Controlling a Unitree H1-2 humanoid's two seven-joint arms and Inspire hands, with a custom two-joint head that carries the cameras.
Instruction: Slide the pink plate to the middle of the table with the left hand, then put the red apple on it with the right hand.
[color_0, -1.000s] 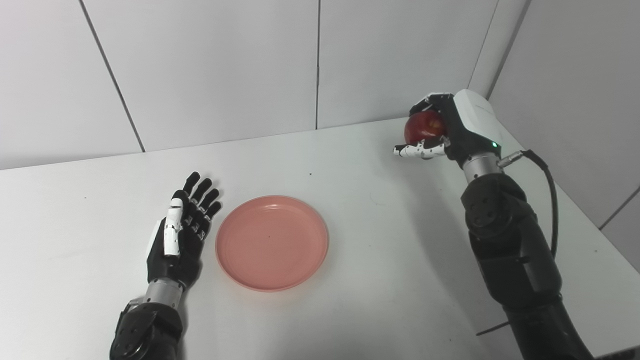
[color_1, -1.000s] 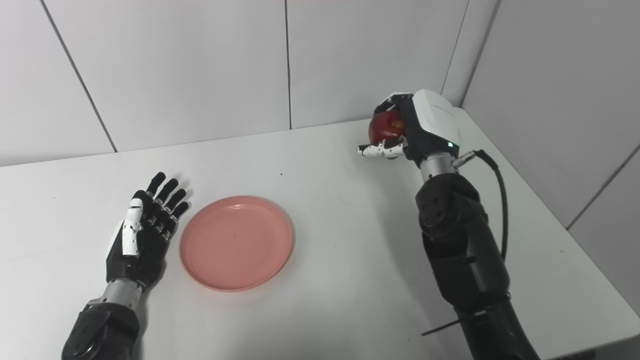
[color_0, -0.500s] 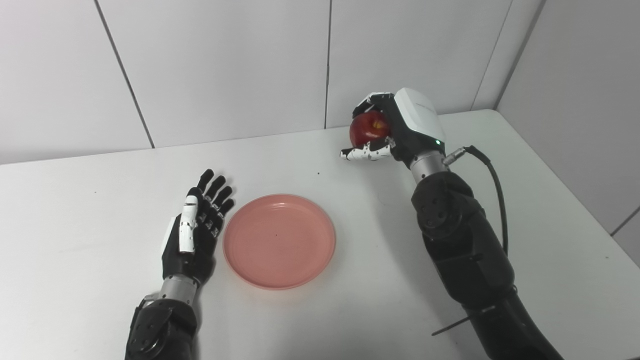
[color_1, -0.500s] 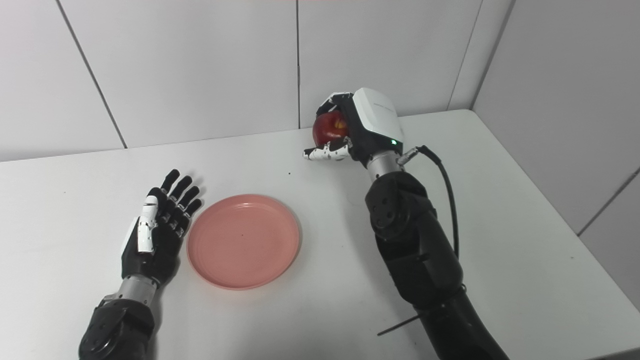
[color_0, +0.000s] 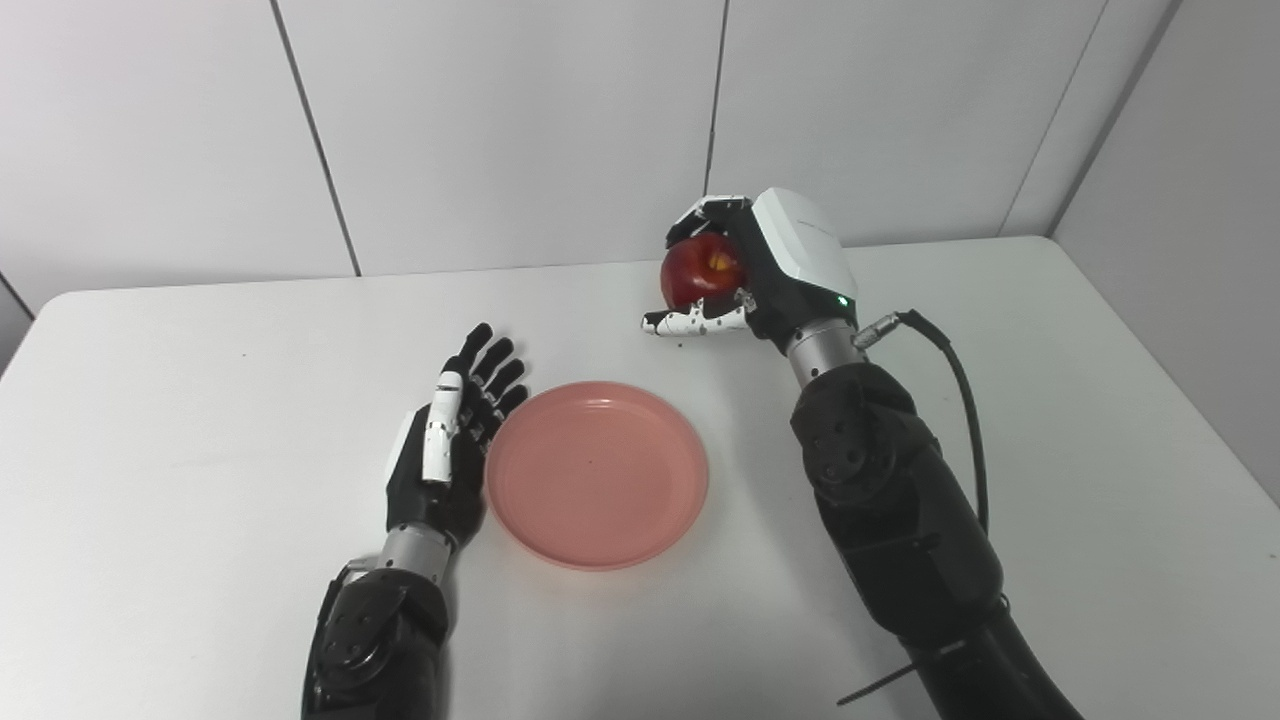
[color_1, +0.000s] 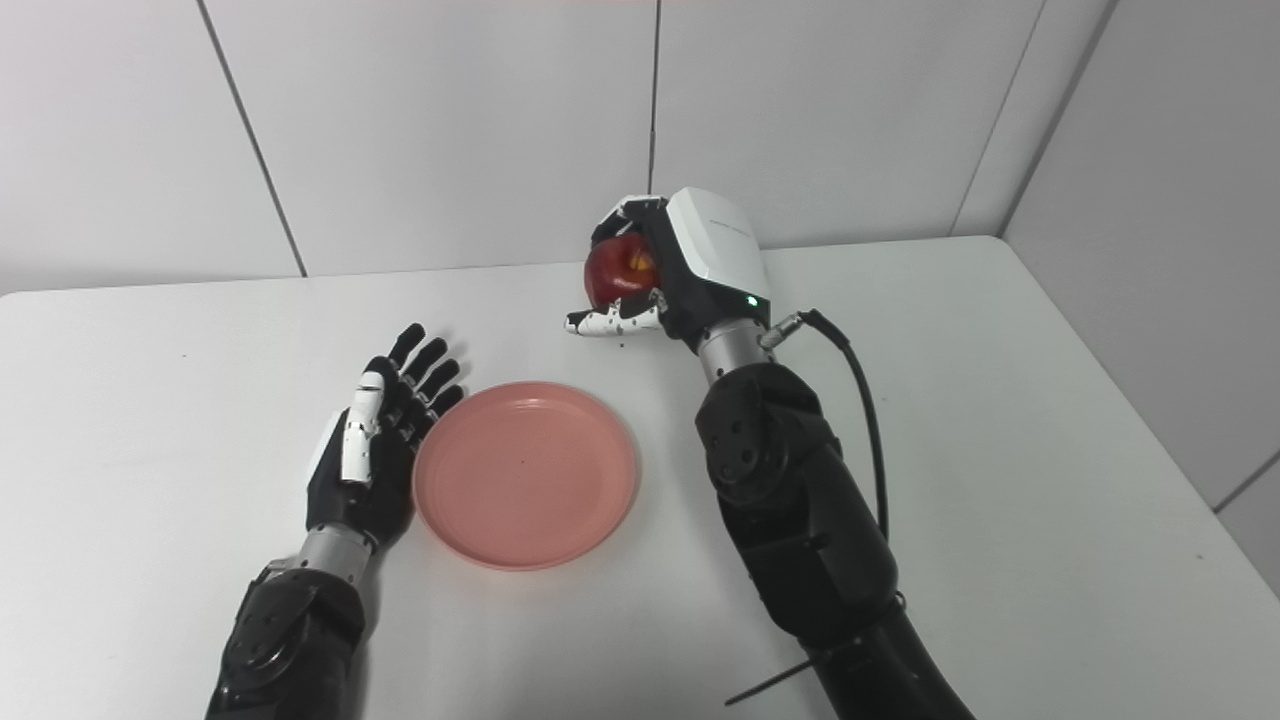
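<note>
The pink plate (color_0: 597, 473) lies flat on the white table (color_0: 1050, 450), a little left of its middle. My left hand (color_0: 447, 455) rests open with straight fingers right beside the plate's left rim. My right hand (color_0: 745, 270) is shut on the red apple (color_0: 701, 271), holding it in the air above the table behind and to the right of the plate, with the thumb stretched out under it. The apple's top with its yellowish stem pit faces me.
A black cable (color_0: 955, 370) loops from the right wrist along the forearm. White wall panels (color_0: 500, 130) stand close behind the table's far edge, and a wall (color_0: 1190, 200) borders the table's right side.
The camera has panned, shifting the whole picture rightward. My right hand has carried the apple leftward from the far right corner toward the plate. The left hand stays beside the plate.
</note>
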